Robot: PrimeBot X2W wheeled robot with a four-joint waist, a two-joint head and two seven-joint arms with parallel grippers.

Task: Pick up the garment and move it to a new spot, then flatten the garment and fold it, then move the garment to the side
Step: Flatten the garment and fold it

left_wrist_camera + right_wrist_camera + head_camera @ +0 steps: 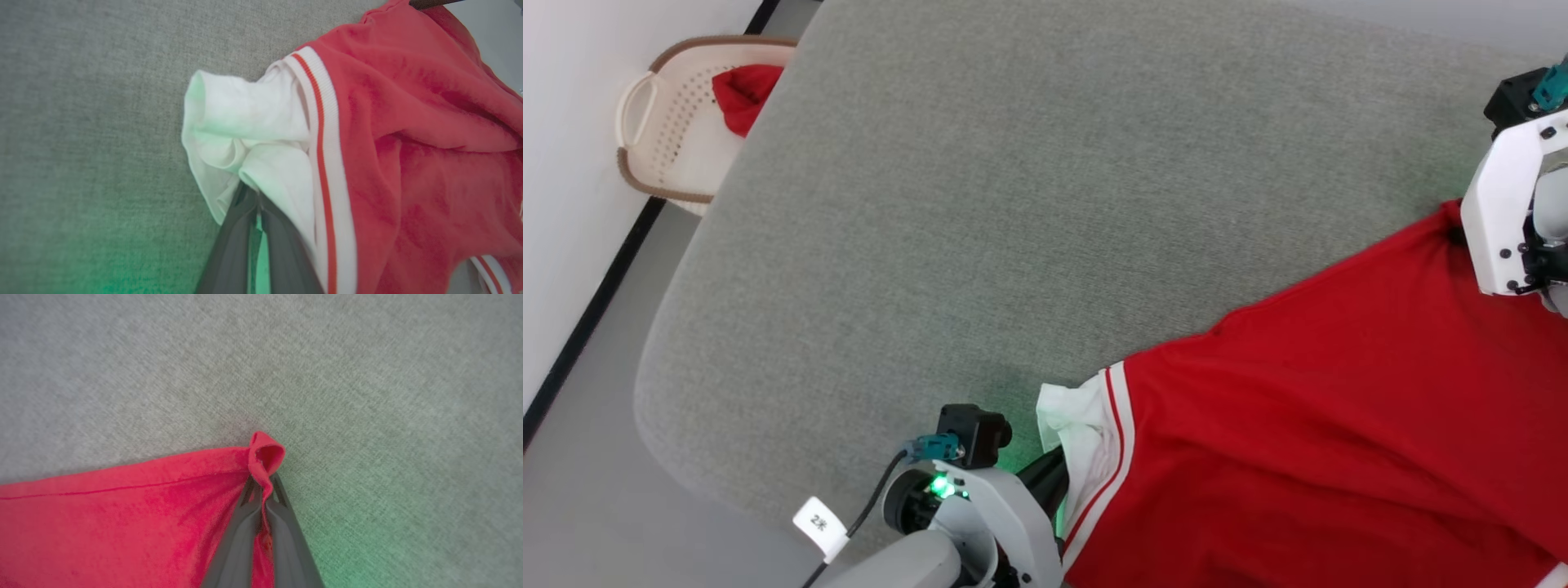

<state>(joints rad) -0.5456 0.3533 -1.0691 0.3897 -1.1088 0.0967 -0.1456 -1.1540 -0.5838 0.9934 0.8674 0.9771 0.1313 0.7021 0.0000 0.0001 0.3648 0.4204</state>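
Note:
The garment (pixel 1339 425), red with a white sleeve and red-striped white trim, lies spread over the lower right of the grey cushion (pixel 1029 204). My left gripper (pixel 1054 478) is shut on the bunched white sleeve (pixel 245 134) at the bottom centre of the head view. In the left wrist view its dark fingers (pixel 282 245) pinch the sleeve folds. My right gripper (pixel 261 484) is shut on a red hem corner (pixel 266 454) of the garment (pixel 122 522); that corner curls over the fingertips. In the head view the right wrist's white housing (pixel 1515 204) covers this corner at the right edge.
A cream perforated laundry basket (pixel 654 139) with a red cloth (pixel 743 94) inside stands on the floor at the upper left, beside the white wall with its black skirting (pixel 588 310). The cushion's wide grey surface stretches up and left of the garment.

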